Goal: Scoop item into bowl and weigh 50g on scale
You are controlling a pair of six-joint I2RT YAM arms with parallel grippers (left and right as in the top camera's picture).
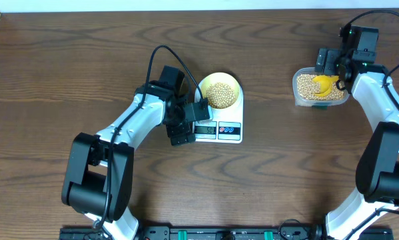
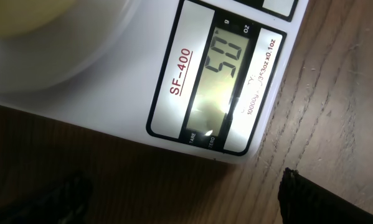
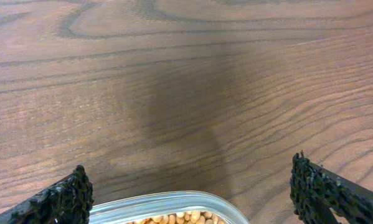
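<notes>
The white scale (image 1: 224, 131) stands at mid-table with the pale-yellow bowl (image 1: 220, 89) on it, holding tan beans (image 1: 220, 94). My left gripper (image 1: 184, 129) is open and empty at the scale's left front corner. In the left wrist view the scale (image 2: 174, 87) fills the upper left of the frame and its lit display (image 2: 226, 81) reads 50, with the open fingers (image 2: 180, 202) low over the wood. My right gripper (image 1: 331, 65) is open and empty above the far edge of the clear tub (image 1: 298, 87) of beans (image 1: 308, 85). A yellow scoop (image 1: 324, 83) lies in the tub.
The right wrist view shows the tub's rim (image 3: 167, 202) with beans (image 3: 174, 219) just inside it, between my open fingers (image 3: 189, 193), and bare wood table (image 3: 186, 93) beyond. The table's far edge (image 1: 186, 9) runs along the top of the overhead view.
</notes>
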